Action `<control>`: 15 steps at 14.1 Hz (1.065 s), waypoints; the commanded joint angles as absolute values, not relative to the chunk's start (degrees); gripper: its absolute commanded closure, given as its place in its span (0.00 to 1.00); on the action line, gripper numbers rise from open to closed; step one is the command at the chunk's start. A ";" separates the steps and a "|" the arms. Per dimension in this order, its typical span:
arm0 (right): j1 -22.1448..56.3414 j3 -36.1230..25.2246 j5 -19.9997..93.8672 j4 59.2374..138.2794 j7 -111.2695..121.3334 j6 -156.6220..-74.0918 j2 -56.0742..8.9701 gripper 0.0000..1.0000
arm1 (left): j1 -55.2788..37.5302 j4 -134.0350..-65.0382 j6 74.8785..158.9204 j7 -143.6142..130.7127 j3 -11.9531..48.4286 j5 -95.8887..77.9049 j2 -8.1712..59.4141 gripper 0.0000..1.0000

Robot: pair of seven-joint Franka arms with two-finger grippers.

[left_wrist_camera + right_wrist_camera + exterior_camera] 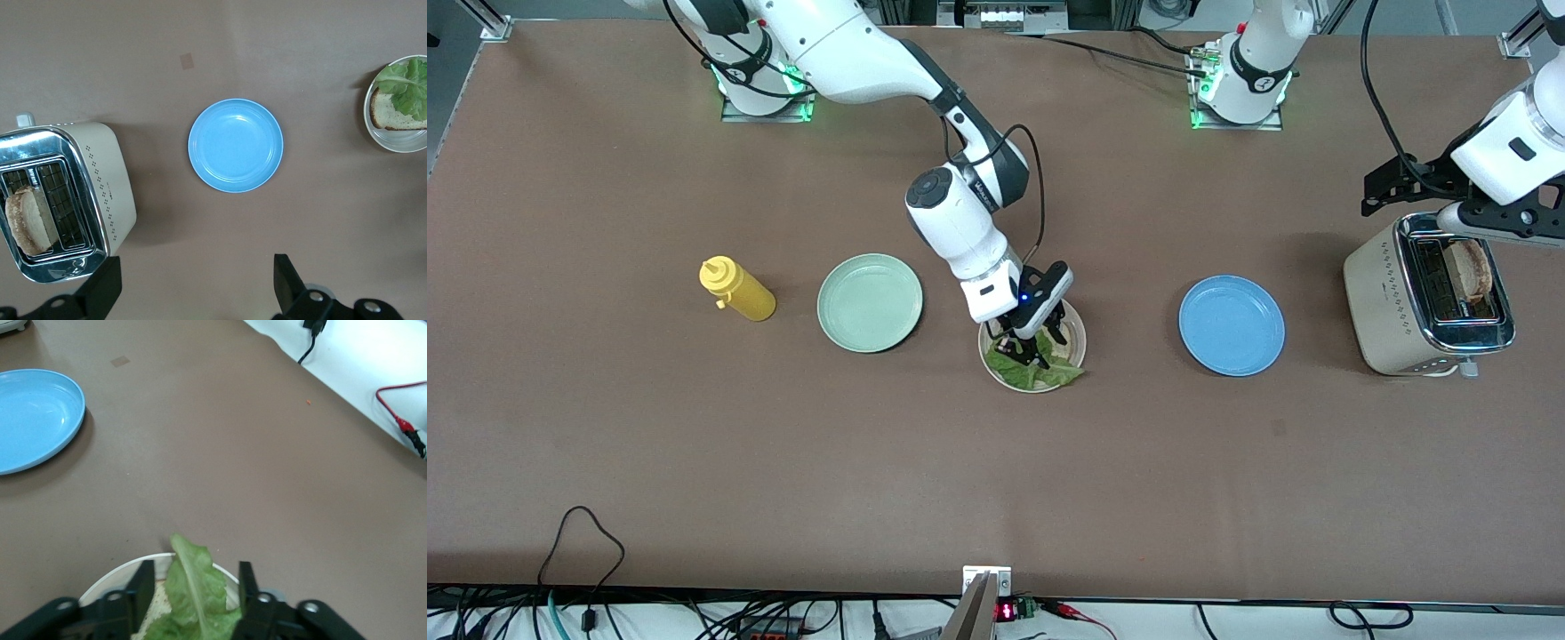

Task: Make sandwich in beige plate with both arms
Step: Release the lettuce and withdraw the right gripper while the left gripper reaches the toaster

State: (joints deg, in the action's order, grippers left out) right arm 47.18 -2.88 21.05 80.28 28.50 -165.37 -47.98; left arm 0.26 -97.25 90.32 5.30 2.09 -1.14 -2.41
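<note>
So far the round beige plate [1079, 331] holds one speckled toast slice [390, 115] under ruffled green lettuce [1032, 369]. Right gripper [1036, 345] straddles the leaf, fingers apart, seemingly releasing. Left gripper [193, 287], spread wide, hovers near the cream toaster [1374, 302] holding the remaining slice [1469, 269].

No readable text, labels, brands or numbers on anything in view
</note>
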 commanded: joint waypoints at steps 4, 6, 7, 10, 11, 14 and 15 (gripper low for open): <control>40.27 -3.34 21.89 80.86 25.40 -136.46 -34.39 0.00 | 0.44 -95.71 89.12 5.89 2.28 -1.93 -1.93 0.00; 36.84 -3.43 21.71 81.03 23.31 -127.92 -30.17 0.00 | 0.44 -95.71 89.21 5.89 2.28 -1.93 -1.85 0.00; 35.78 -3.86 21.27 81.04 20.85 -124.66 -28.58 0.00 | 0.44 -95.71 89.21 5.71 2.29 -1.93 -1.85 0.00; 35.16 -9.73 19.17 81.47 18.28 -116.48 -24.53 0.00 | 0.61 -95.80 89.21 5.01 1.50 -1.14 -1.50 0.00; 35.07 -12.02 18.81 81.47 18.46 -114.02 -23.74 0.00 | 1.66 -95.89 89.21 5.01 1.23 -1.14 -0.97 0.00; 35.42 -19.14 18.55 81.47 18.28 -107.50 -21.63 0.00 | 5.44 -95.89 89.03 5.54 1.14 -0.97 2.19 0.00; 35.33 -21.07 17.41 81.47 18.19 -105.92 -21.36 0.00 | 6.75 -95.89 89.03 5.54 1.23 0.16 2.81 0.00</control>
State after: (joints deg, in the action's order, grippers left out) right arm 34.59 -18.06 19.24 79.66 19.87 -108.43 -23.49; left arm 4.92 -97.31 89.97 5.08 1.10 -0.96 0.36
